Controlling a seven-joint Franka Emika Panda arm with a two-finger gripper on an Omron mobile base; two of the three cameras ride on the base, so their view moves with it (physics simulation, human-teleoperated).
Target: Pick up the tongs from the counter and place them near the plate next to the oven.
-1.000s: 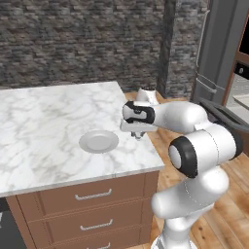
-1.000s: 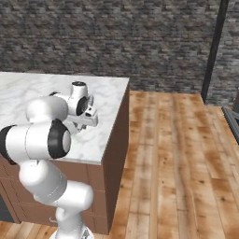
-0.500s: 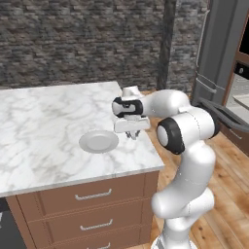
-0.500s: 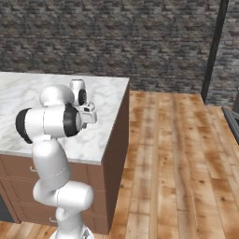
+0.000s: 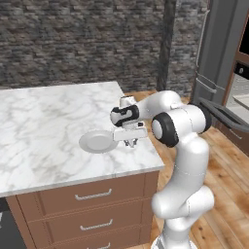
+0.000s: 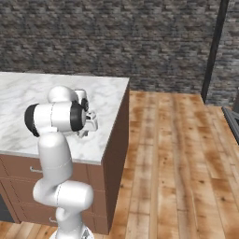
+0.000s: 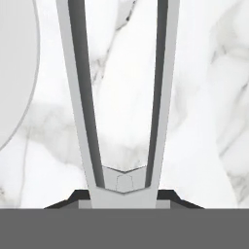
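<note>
Pretty much done: the tongs (image 7: 124, 146) are clamped at their joined end in the gripper (image 5: 130, 141), held low beside the plate (image 5: 97, 142). Only lowering them to the counter and letting go is left.

In the hand view the tongs (image 7: 124, 112) run off the top edge, so their free ends go unseen — the joined end sits low between the tool (image 7: 124, 197) tips, which are mostly cut off by the bottom. The plate (image 7: 12, 73) is cropped by the left edge. From the left base view the tongs are hidden under the tool (image 5: 130, 142) — too small to tell its grip.
</note>
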